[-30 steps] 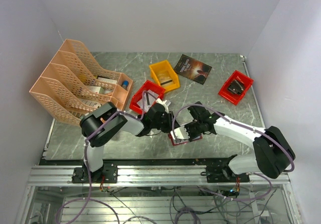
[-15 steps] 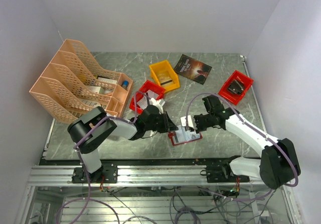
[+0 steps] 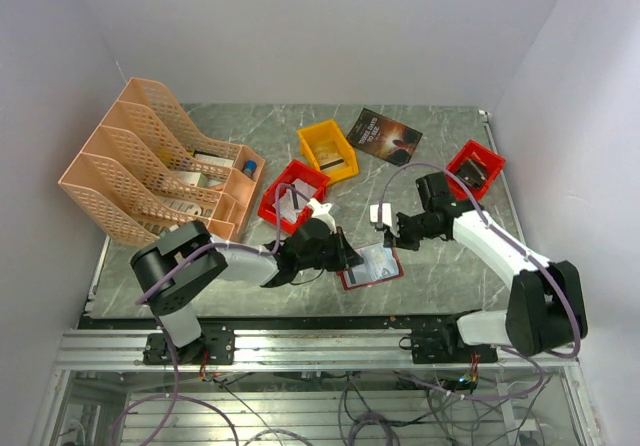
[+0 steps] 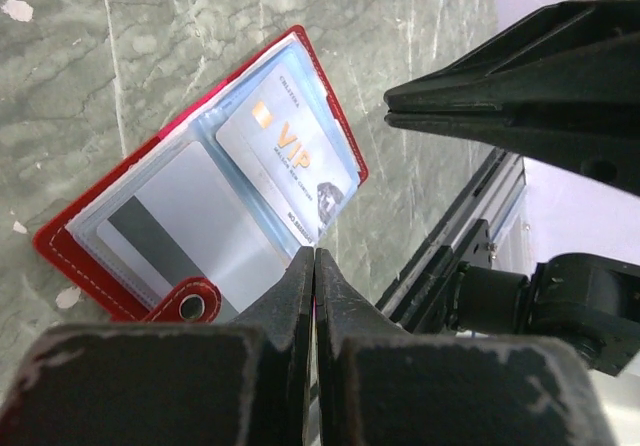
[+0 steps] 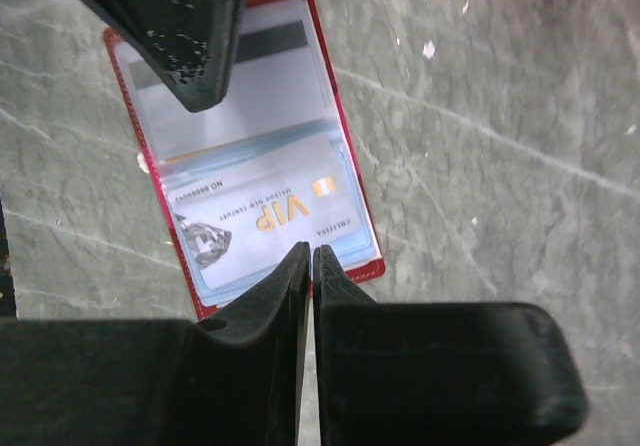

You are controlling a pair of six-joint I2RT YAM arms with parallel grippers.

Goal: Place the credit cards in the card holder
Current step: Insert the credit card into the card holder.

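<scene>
The dark-red card holder (image 3: 372,265) lies open on the table between both arms. Its pale pockets hold two credit cards: a VIP card (image 4: 285,156) and a whitish card with a dark stripe (image 4: 190,231). The snap tab (image 4: 190,307) lies at its near corner. My left gripper (image 4: 314,256) is shut, its tips over the holder's near edge, with a sliver of red showing between them. My right gripper (image 5: 313,251) is shut too, with nothing in it. It hangs above the holder's far-right edge (image 5: 350,266), apart from it. From above, the left gripper (image 3: 347,256) is beside the holder and the right gripper (image 3: 392,234) just behind it.
A red bin (image 3: 293,194) with pale items stands behind the left arm. A yellow bin (image 3: 327,149) and a dark booklet (image 3: 385,136) lie further back. Another red bin (image 3: 471,170) is at the right. An orange file rack (image 3: 160,161) fills the left side.
My right gripper has drawn back and to the right, off the holder. My left gripper has closed and risen a little at the holder's left edge.
</scene>
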